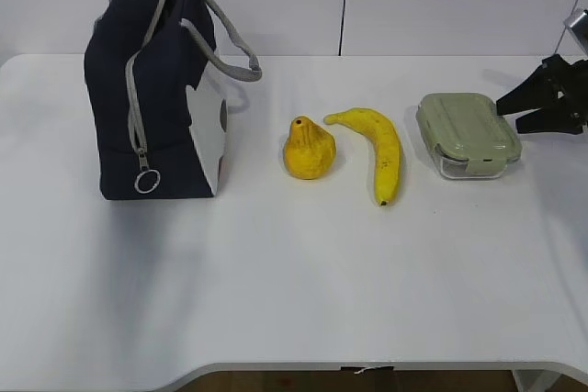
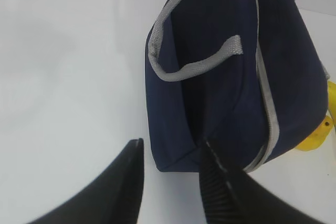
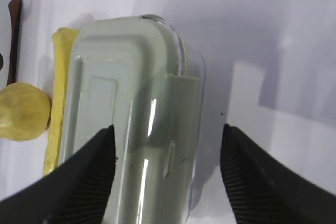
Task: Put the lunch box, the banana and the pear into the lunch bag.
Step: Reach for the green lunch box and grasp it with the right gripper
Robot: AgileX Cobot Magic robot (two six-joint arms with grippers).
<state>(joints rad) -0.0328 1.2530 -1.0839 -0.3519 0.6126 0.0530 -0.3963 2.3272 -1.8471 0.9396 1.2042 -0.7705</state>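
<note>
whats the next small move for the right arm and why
Probably ease the right pincer forward and down so its open jaws straddle the lunch box, then close. The jaws stand apart, one over the green lid, the other off its right side, not yet touching it.

Lunch box [image 3: 131,124]: clear container with sage-green lid, lying lengthwise in centre of view; side clip visible on its right edge.
Right gripper [image 3: 167,153]: two dark ribbed fingers [image 3: 86,182] spread wide, one over the lunch box's lid, the other off its right side; contact with the box cannot be told.
Banana [image 3: 56,103]: yellow, lying just beside the left side of the lunch box, mostly hidden behind it.
Pear [image 3: 23,111]: yellow, rounded, at left edge, next to the banana.
Table [image 3: 273,40]: white, carrying soft shadows at right.
</note>
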